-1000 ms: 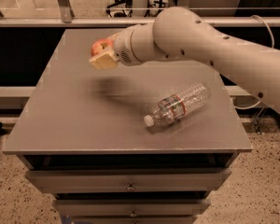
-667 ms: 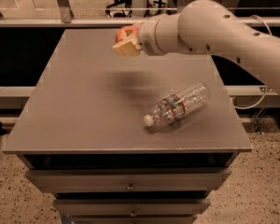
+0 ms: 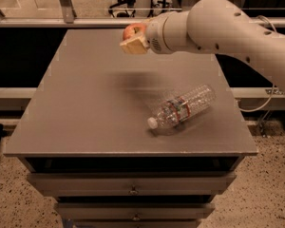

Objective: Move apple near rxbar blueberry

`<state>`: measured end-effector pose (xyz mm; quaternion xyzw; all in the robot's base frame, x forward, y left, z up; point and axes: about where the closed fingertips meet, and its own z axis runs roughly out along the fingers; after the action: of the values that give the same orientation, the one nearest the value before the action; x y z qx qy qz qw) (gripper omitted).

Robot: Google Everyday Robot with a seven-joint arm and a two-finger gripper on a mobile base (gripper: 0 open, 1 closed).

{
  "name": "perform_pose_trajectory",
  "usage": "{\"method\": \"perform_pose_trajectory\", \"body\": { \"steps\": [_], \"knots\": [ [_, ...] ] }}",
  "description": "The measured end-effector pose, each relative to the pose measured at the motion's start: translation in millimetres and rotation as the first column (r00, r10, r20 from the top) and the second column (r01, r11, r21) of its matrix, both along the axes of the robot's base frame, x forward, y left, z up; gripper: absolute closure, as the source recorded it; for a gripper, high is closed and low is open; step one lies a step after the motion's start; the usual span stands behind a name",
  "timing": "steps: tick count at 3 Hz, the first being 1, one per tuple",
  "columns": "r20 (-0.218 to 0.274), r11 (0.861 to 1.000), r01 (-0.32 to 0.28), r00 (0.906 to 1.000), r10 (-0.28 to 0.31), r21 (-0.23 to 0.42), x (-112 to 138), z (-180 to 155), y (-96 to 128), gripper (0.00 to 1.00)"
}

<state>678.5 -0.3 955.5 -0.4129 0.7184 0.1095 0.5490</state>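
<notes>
My gripper [image 3: 133,39] is raised above the far middle of the grey table [image 3: 85,108]. It is shut on the red apple [image 3: 132,31], which shows between the tan fingers [image 3: 134,46]. The white arm reaches in from the right. A dark blue rxbar blueberry does not show in this view; it is hidden or out of view.
A clear plastic bottle with a red label [image 3: 183,107] lies on its side at the right of the table, cap toward the front. Drawers [image 3: 133,190] sit under the tabletop. A rail and glass run behind the table.
The gripper with the apple has moved right and toward the far edge of the table, and higher. The bottle has not moved.
</notes>
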Motion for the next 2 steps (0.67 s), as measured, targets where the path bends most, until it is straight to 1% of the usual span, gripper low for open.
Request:
{"method": "perform_pose_trajectory", "body": {
  "steps": [1,2],
  "knots": [
    [-0.002,0.999,0.044,0.999,-0.044,0.0,7.4,-2.7,-10.3,1.0],
    [-0.008,0.989,0.149,0.9888,-0.149,-0.002,38.6,-14.1,-42.9,1.0]
  ]
}}
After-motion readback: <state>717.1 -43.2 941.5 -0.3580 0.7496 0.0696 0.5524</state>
